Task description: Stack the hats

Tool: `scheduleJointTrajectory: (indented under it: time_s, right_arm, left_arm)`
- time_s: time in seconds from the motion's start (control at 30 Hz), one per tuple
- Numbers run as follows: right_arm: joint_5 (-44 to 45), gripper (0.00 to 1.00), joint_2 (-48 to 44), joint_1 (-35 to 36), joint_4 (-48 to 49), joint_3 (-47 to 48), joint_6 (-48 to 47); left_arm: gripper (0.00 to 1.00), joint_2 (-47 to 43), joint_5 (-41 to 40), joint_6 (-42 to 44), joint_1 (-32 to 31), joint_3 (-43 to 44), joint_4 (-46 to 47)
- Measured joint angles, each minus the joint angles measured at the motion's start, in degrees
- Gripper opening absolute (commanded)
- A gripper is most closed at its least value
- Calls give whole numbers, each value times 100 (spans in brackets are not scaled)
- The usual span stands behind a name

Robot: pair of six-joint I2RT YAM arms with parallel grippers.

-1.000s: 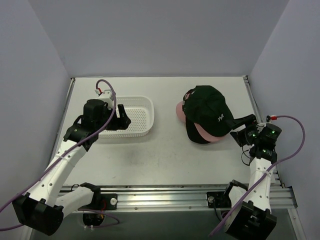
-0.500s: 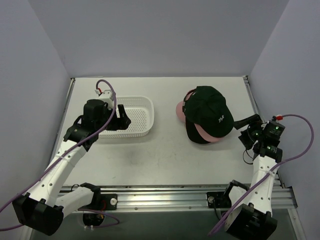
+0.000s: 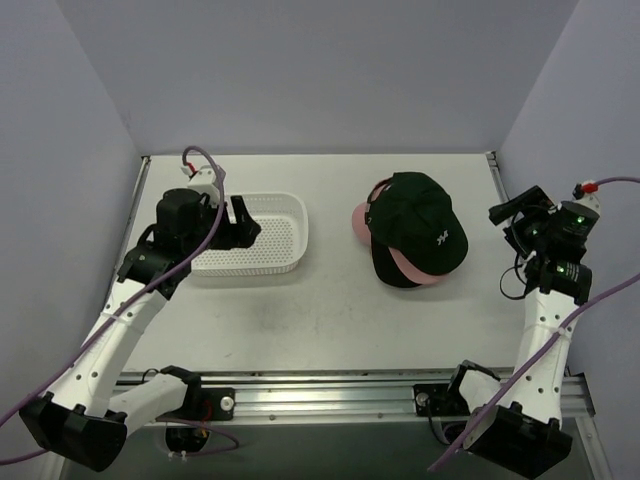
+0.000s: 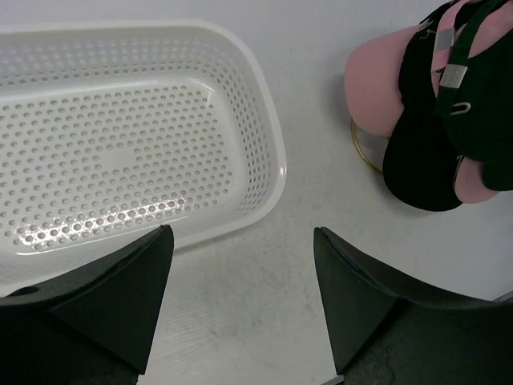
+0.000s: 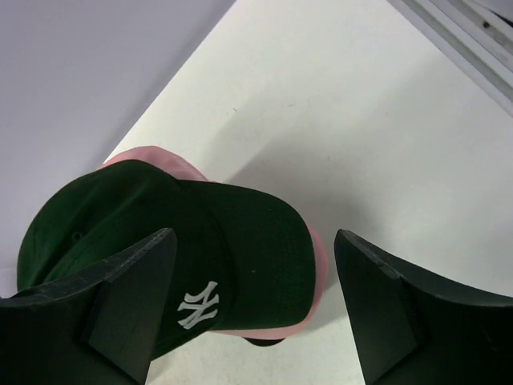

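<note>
Both jaws stand open over a white table [image 3: 330, 315] between pale lilac walls [image 3: 300, 70].

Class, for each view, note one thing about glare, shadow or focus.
Top external: even, diffuse light on the hats. Left wrist: glare streak on the white basket floor. Right wrist: soft shadow on the table beside the hats, logo sharp.

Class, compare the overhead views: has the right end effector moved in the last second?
Yes. The right end effector has drawn back rightward from the stacked hats, leaving a clear gap, with its jaws open.
</note>
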Motion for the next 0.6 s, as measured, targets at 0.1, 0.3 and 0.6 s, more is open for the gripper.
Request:
scheduleJointTrajectory:
  time_s: [0.1, 0.3, 0.6]
  right_arm:
    - [125, 76, 35, 439, 184, 107, -129]
    - [503, 77, 192, 1357, 203, 850, -647]
    - [1060, 86, 407, 2494, 232, 1674, -1620]
  left_arm:
    - [80, -28, -39, -4, 0, 225, -7]
    - [80, -175, -85, -7, 0, 671, -166]
    - [80, -479, -184, -7, 0, 1091, -345]
